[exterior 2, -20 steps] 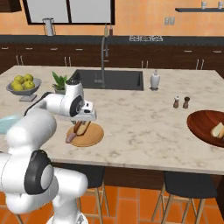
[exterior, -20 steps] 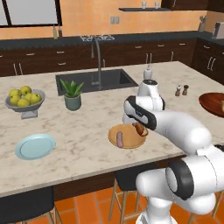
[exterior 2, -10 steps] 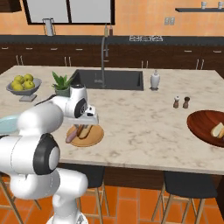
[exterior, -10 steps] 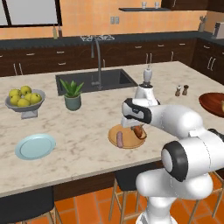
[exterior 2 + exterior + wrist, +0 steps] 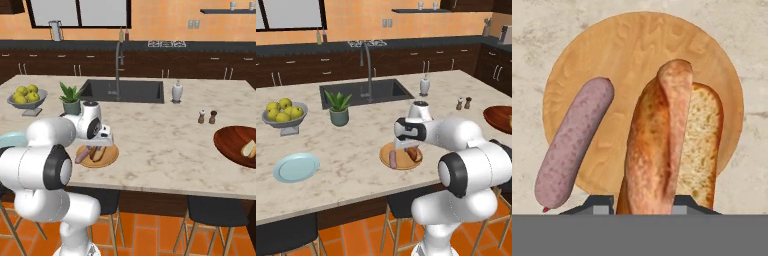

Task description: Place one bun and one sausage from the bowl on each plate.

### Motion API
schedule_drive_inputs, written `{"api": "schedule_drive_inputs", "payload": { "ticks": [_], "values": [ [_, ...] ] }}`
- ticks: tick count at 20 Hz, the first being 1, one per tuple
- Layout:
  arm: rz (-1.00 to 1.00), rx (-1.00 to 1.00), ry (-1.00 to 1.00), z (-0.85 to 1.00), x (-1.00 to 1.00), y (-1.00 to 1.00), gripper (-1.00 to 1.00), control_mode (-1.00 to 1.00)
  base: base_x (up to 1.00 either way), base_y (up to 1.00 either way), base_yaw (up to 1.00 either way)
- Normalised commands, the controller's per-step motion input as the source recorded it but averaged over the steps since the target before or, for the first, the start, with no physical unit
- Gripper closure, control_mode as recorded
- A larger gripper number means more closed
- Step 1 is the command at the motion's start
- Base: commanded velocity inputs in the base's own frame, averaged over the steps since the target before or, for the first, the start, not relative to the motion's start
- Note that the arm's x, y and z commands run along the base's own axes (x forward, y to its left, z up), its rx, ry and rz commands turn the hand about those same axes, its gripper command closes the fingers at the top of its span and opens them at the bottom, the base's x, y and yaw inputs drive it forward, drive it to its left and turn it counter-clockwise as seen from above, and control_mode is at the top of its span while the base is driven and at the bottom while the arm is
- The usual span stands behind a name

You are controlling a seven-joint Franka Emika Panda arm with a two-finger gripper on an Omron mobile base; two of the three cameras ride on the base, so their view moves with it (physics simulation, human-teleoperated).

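Bun (image 5: 667, 145) golden, split, clenched in tool (image 5: 642, 202), pinkish sausage (image 5: 574, 142) beside, tan plate (image 5: 637, 45)

We see our arm (image 5: 466, 150) built of glossy white rounded shells, fat and tubular, swelling into bulbous housings at each joint; dark grey-black discs cap the joint ends, one large round one facing the left base camera and another facing the right base camera. Our wrist section carries a black band with a small dark cap on top; below it sits a boxy white hand block with dark trim. Our gripper (image 5: 641, 204) ends in two small dark grey finger tips (image 5: 594, 204), squared and flat-topped; no cables, screws or markings are clear enough to tell.
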Motion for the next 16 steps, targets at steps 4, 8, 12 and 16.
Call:
{"api": "schedule_drive_inputs", "payload": {
  "ticks": [4, 8, 12, 16],
  "values": [
    [0.0, 0.0, -0.02, -0.12, 0.09, 0.0, -1.0, -1.0, 0.0, 0.0, 0.0],
    [0.0, 0.0, -0.02, -0.01, 0.06, 0.0, -1.0, -1.0, 0.0, 0.0, 0.0],
    [0.0, 0.0, -0.01, 0.0, 0.0, 0.0, -1.0, -1.0, 0.0, 0.0, 0.0],
    [-0.01, -0.01, 0.0, 0.07, 0.02, 0.0, -1.0, -1.0, 0.0, 0.0, 0.0]
  ]
}}
